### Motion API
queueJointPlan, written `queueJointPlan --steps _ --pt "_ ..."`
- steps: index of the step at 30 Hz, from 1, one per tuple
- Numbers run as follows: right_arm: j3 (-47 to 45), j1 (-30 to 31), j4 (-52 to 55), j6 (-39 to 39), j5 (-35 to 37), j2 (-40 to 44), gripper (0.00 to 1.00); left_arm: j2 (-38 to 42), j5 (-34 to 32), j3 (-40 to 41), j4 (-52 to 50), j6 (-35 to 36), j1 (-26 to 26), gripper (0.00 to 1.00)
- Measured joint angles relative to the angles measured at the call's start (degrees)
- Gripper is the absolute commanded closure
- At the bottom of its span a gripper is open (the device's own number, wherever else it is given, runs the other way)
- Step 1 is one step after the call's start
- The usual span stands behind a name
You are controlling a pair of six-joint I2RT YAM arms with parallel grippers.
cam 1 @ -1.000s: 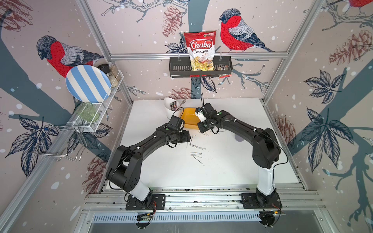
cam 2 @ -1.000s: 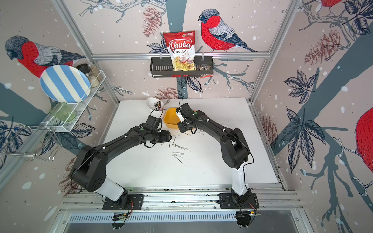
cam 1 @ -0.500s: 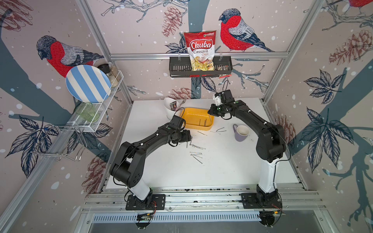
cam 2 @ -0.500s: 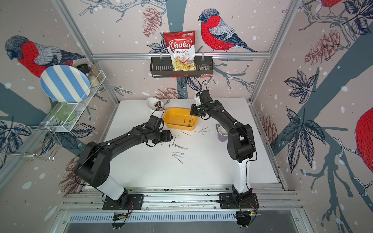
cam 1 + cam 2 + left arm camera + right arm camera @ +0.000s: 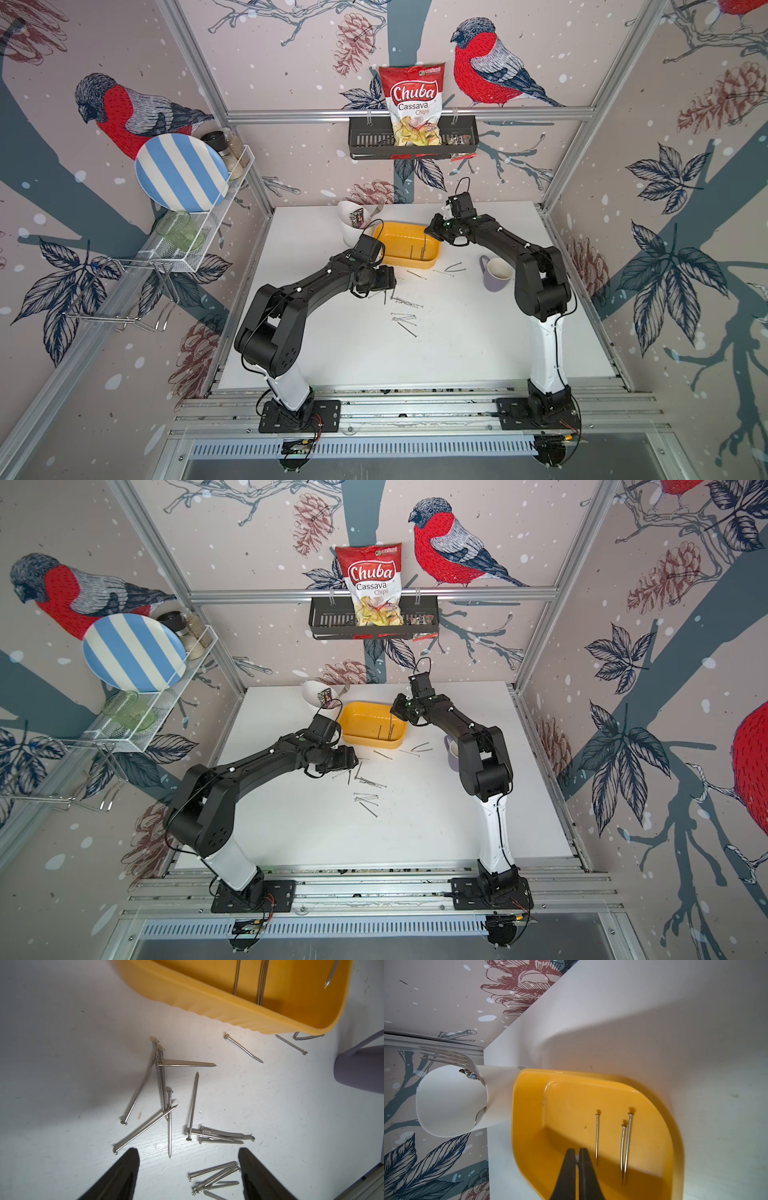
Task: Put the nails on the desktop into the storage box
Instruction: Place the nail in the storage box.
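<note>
While the left gripper (image 5: 187, 1150) hangs spread above loose nails (image 5: 161, 1084), the right gripper (image 5: 577, 1150) pinches one nail (image 5: 331, 975) over the twelve-o'clock storage box (image 5: 529, 1105), presumably for dropping.

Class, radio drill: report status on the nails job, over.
Left hand open over loose nails on desktop. Right hand shut on one nail above storage box, three nails inside. Mug off to side, nothing blocking.

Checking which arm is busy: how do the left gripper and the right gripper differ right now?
The left gripper is open; the right gripper is shut on a nail. The left hovers over loose nails on the desktop; the right hangs over the storage box. Both are black.
</note>
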State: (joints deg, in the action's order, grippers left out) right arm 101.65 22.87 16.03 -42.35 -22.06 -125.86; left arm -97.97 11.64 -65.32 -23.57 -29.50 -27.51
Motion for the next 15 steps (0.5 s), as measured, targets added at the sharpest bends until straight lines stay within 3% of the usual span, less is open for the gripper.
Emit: queueJointPlan --steps 8,15 --pt "0.1 1.0 -1.6 -2.6 0.3 -3.7 0.91 -2.8 0.2 -2.9 -0.7 1.4 0.3 0.22" --pt "-0.3 1.5 -1.9 -2.7 0.3 -4.8 0.82 -3.9 0.6 -3.1 -1.1 2.5 0.5 0.22"
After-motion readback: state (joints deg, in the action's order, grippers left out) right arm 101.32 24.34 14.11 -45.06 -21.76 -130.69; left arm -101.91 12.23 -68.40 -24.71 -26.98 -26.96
